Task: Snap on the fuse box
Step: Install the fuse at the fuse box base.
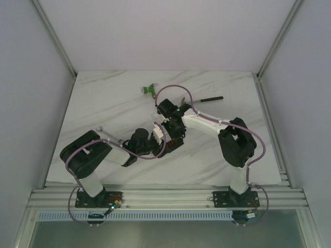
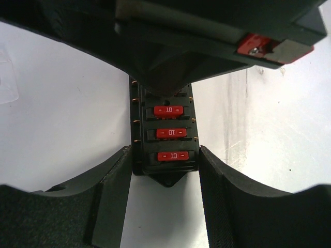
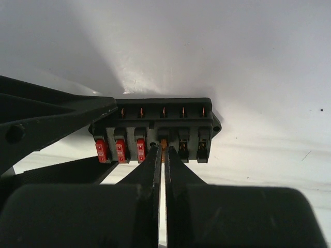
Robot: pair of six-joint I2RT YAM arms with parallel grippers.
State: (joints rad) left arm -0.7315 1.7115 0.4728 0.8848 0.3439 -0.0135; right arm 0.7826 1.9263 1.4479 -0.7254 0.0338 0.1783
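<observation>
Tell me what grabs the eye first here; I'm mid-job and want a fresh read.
Both arms meet at the black fuse box mid-scene. The left gripper clamps its sides, and three red fuses marked 10 sit in a row. In the right wrist view, the right gripper pinches a tiny orange fuse at the fourth slot. Farther back lie a green object and a dark-handled tool.

Left pincer (image 2: 165, 157) and right pincer (image 3: 161, 153) hem the fuse box (image 2: 170, 133); table (image 1: 103, 103) around lies free

fuse box (image 2: 169, 145), 3 red fuses (image 2: 171, 133), each prob. marked "10"
</observation>
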